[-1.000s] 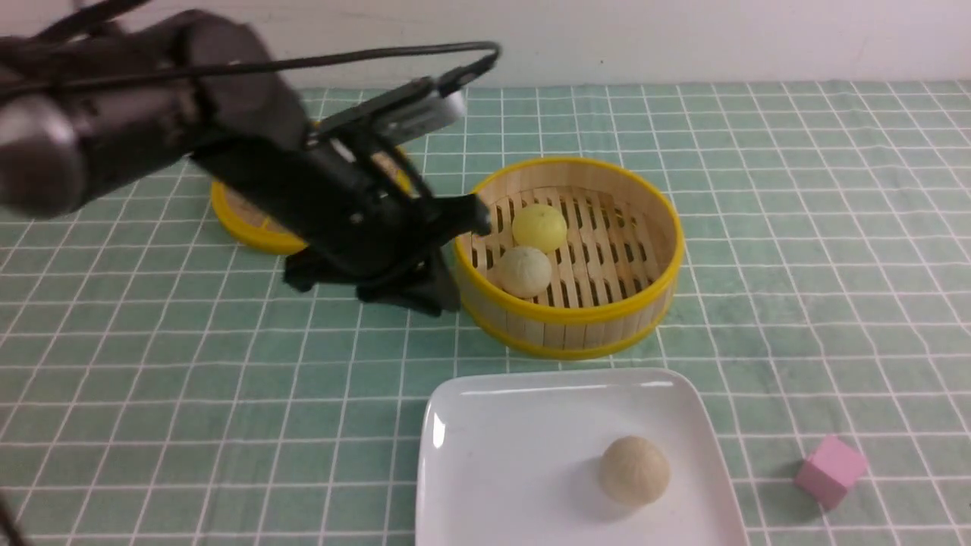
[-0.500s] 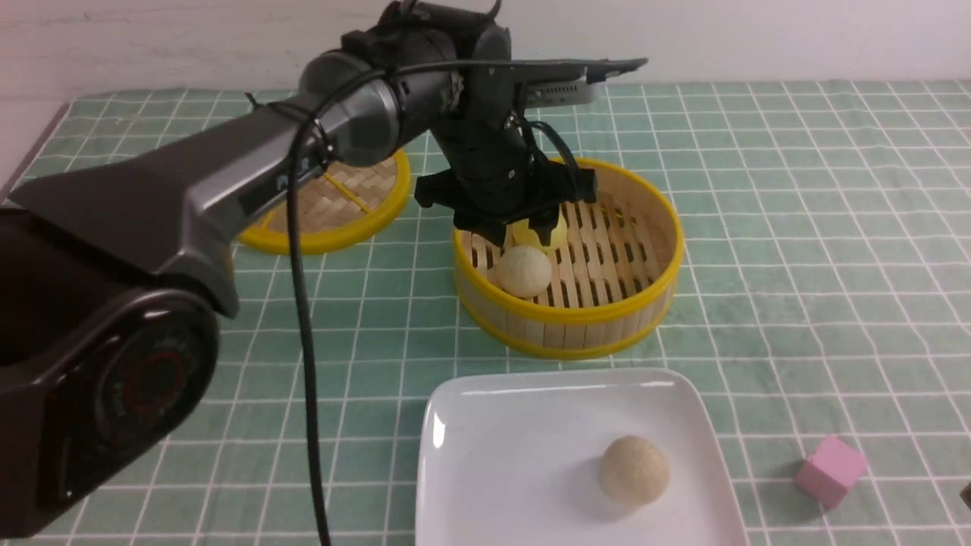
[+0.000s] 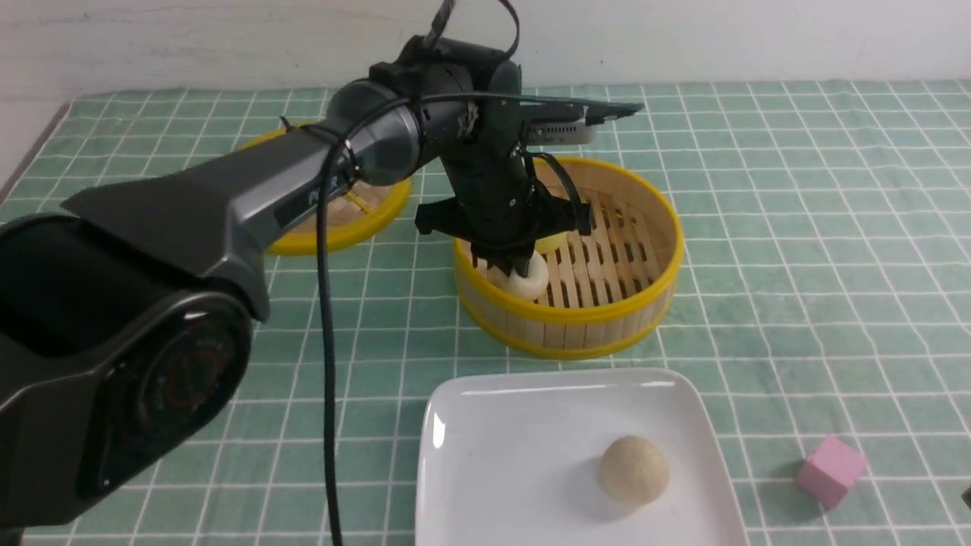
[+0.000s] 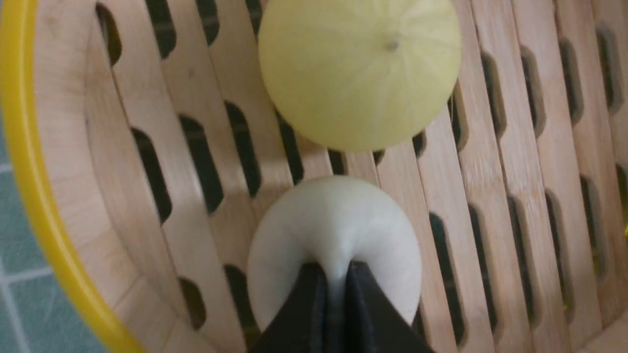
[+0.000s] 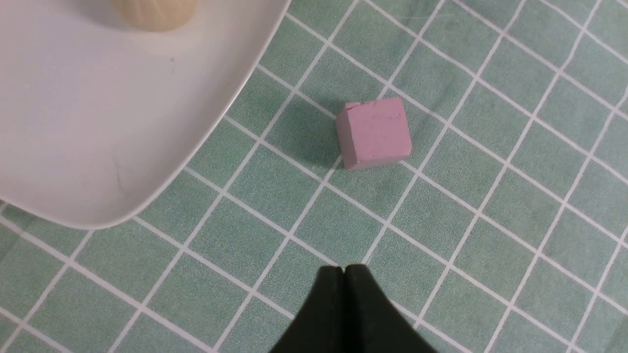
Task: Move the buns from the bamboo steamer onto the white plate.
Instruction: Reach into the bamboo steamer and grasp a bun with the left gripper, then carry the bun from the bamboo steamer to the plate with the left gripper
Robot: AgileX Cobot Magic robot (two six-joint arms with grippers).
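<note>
The bamboo steamer (image 3: 576,334) stands mid-table and holds two buns. My left gripper (image 3: 510,267) reaches down into it and is shut on the pale bun (image 3: 532,285). In the left wrist view the two black fingertips (image 4: 314,284) pinch the pale bun (image 4: 333,225) so that it dents between them. The yellow bun (image 4: 358,68) lies just beyond on the slats, mostly hidden by the arm in the front view. A third beige bun (image 3: 633,469) rests on the white plate (image 3: 516,455) near the front. My right gripper (image 5: 343,268) hangs shut and empty over the cloth beside the plate (image 5: 73,122).
The flat woven lid (image 3: 341,227) lies behind the left arm, left of the steamer. A pink cube (image 3: 829,469) sits on the green checked cloth right of the plate, close to the right gripper's tips in the right wrist view (image 5: 375,132).
The left arm swung in over the steamer, shifted from above the yellow bun to the pale bun, lowered and shut on it. Plate, its bun and cube are unmoved.
</note>
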